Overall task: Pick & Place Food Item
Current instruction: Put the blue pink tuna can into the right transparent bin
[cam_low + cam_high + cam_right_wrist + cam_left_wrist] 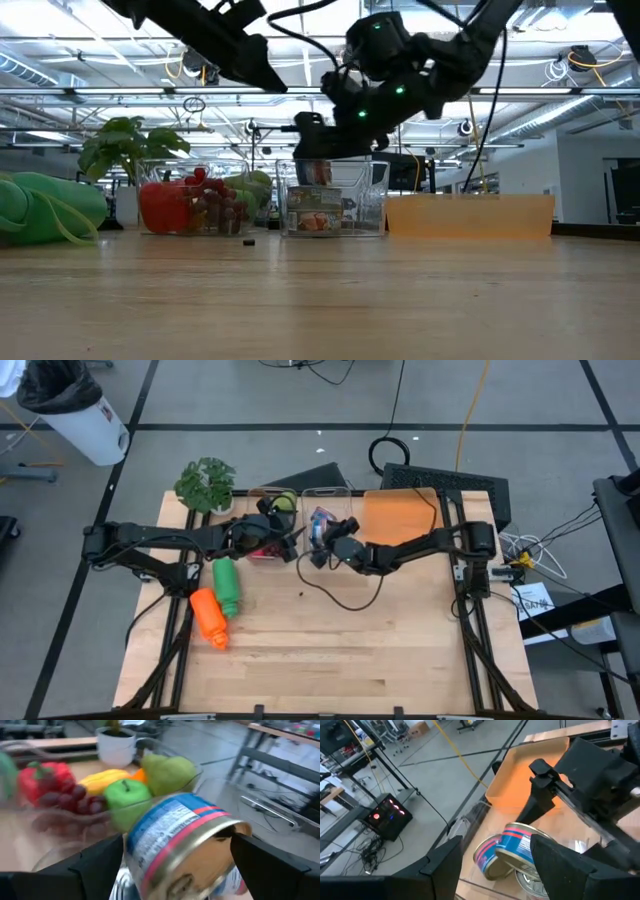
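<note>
Above wooden table (pixel 330 650): can (pixel 180 840) between right end effector (pixel 175 870) fingers.

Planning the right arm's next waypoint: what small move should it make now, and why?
Probably lift the right claw straight up. In the right wrist view the can sits between its fingers, in the clear bin of cans. Whether the grip is firm cannot be told. The left claw hovers close by, so rising first looks safer than swinging toward the orange tray.
</note>
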### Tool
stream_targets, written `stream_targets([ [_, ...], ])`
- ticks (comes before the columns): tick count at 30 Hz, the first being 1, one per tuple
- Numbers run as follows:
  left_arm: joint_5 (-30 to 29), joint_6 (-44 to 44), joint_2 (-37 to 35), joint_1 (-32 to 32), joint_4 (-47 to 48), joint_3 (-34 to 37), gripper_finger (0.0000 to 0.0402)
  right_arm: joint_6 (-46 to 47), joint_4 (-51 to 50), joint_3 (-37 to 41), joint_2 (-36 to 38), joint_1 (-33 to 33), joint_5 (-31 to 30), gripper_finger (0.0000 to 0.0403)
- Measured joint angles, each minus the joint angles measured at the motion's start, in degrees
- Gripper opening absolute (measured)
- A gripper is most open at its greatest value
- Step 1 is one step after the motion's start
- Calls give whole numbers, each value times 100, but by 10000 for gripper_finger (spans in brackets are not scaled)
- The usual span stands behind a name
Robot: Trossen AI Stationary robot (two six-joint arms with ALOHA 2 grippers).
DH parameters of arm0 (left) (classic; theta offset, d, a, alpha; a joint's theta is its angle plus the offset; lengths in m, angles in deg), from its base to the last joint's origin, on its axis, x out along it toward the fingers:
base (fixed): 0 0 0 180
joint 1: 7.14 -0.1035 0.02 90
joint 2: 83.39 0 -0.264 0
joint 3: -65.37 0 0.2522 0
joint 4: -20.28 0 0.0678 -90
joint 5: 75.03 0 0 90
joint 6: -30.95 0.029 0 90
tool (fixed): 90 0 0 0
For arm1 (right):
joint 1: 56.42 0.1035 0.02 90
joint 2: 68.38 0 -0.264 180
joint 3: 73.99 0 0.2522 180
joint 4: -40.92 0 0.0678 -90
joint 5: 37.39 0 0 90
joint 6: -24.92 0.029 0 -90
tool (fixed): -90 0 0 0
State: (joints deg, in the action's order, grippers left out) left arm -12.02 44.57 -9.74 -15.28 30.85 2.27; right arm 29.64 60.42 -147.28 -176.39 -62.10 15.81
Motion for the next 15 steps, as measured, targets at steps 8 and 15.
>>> stream_targets([
  [8, -1, -28, 0, -3, 218, 0, 244, 126, -312, -369, -189, 5, -238, 341],
  [15, -1, -78, 0, -22, 468, 0, 243, 572, -1087, -370, 35, 56, -241, 322],
])
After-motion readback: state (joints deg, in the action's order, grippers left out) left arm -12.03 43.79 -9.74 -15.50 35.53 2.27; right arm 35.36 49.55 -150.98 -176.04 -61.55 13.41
